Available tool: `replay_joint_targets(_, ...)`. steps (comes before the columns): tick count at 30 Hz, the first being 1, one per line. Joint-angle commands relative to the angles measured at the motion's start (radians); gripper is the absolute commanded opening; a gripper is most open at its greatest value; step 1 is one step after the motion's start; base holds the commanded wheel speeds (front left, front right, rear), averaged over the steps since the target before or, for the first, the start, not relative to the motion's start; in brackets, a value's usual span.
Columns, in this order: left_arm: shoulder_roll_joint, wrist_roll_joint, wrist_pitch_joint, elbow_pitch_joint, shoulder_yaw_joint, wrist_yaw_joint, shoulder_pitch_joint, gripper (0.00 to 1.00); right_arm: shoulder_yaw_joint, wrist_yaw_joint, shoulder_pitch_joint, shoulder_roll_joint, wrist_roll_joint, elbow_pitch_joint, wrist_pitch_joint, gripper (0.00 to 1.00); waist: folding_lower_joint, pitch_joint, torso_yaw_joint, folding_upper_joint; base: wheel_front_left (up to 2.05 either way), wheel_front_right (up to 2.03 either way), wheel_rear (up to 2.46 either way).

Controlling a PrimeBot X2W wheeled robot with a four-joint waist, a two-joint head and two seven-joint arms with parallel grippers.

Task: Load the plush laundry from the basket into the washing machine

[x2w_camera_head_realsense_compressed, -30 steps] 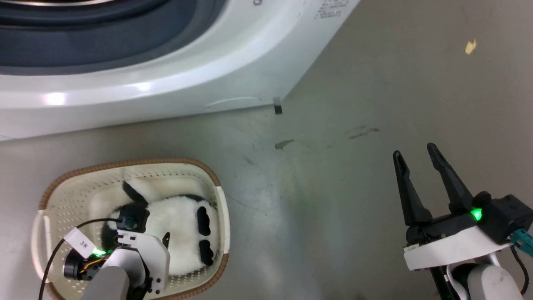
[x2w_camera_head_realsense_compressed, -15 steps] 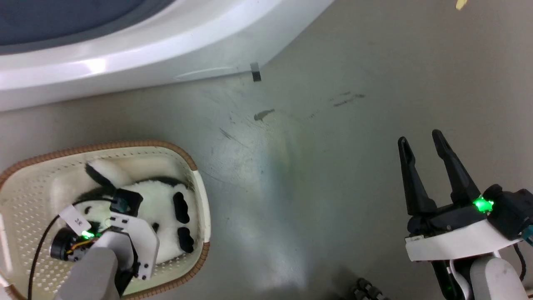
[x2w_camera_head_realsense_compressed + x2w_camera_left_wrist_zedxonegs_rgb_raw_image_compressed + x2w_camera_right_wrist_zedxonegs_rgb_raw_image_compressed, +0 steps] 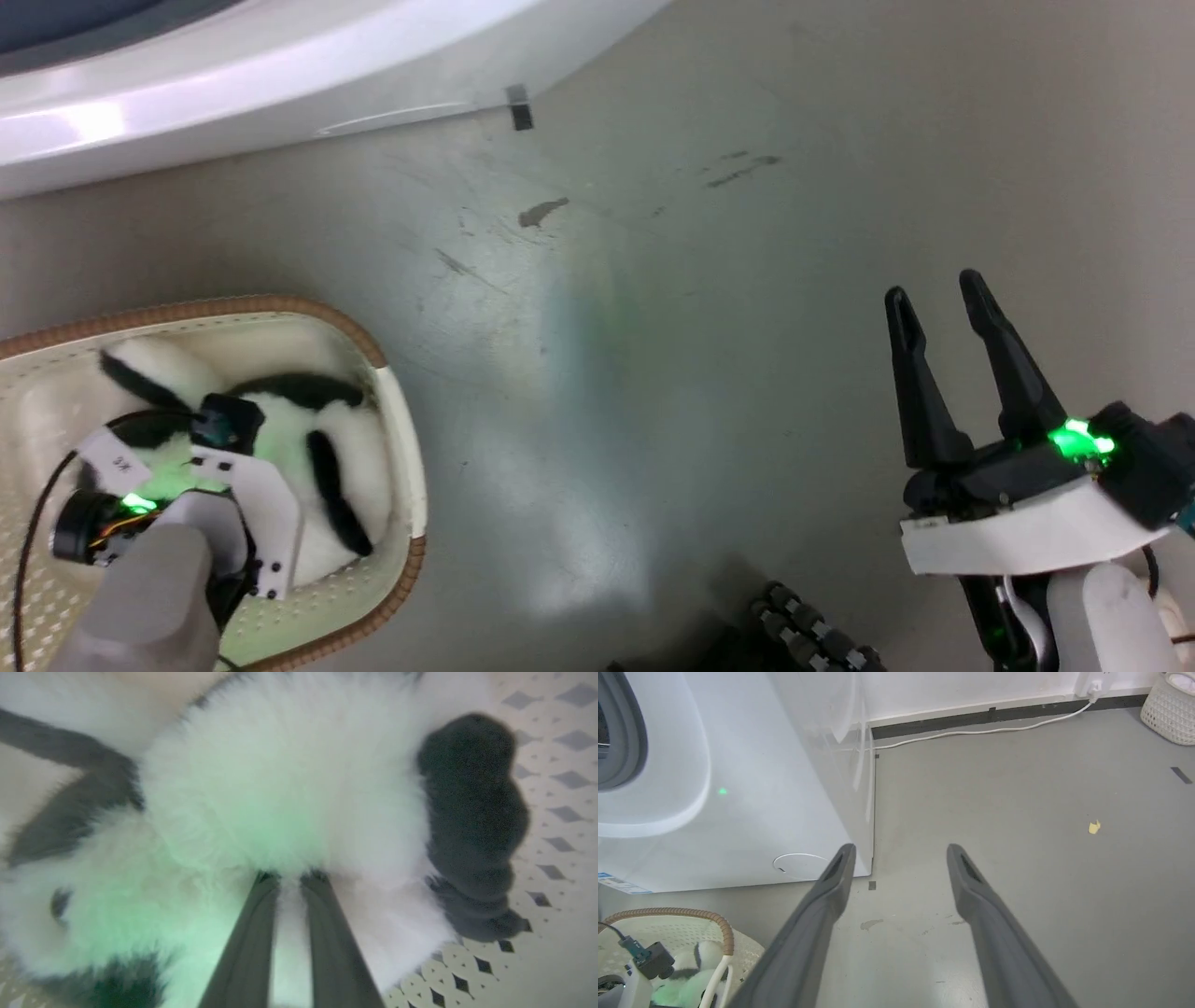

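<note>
The plush laundry (image 3: 289, 425), fluffy white with black patches, lies in the cream basket (image 3: 280, 310) with a brown rim at the lower left of the head view. My left arm reaches down into the basket and its wrist hides the fingers there. In the left wrist view the left gripper (image 3: 289, 879) has its two dark fingers nearly together, tips sunk in the white fur (image 3: 280, 788), with a tuft pinched between them. The right gripper (image 3: 933, 286) hangs open over bare floor at the lower right, empty (image 3: 900, 848). The washing machine (image 3: 233, 56) stands behind the basket (image 3: 691, 914).
Grey floor lies between the basket and the right gripper. A dark tape mark (image 3: 518, 105) sits by the washer's corner. A white cable (image 3: 971, 732) runs along the wall, a white woven bin (image 3: 1171, 709) stands far right, and a black ribbed part (image 3: 812, 625) is at the bottom edge.
The whole head picture has slid up and to the left, so the camera moved. The left gripper has come down and closed on the plush in the basket. The right gripper stays open.
</note>
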Motion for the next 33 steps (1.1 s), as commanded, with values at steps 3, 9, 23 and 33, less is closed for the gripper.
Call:
replay_joint_targets(3,0.016,-0.027,-0.016,0.070,-0.014,0.005,-0.007,0.00,0.001,-0.001,-0.034,0.001,0.025,0.007,-0.016,1.00,0.0000,-0.002,-0.027,-0.0001,0.00,0.00,0.00)
replay_joint_targets(9,-0.025,-0.091,-0.106,0.134,-0.004,0.013,0.005,0.00,-0.019,-0.001,-0.028,0.001,0.004,0.023,-0.028,1.00,0.0000,-0.080,-0.006,-0.0001,0.00,0.00,0.00)
replay_joint_targets(23,-0.123,-0.168,-0.386,0.182,0.001,-0.011,0.097,0.00,-0.097,-0.001,0.070,0.001,-0.095,0.027,-0.038,1.00,0.0000,-0.380,0.129,-0.0001,0.00,0.00,0.00)
replay_joint_targets(33,-0.163,-0.151,-0.427,-0.009,0.019,0.016,0.227,0.00,-0.120,-0.001,0.137,0.001,-0.134,0.038,-0.038,1.00,0.0000,-0.580,0.233,-0.0001,0.00,0.00,0.00)
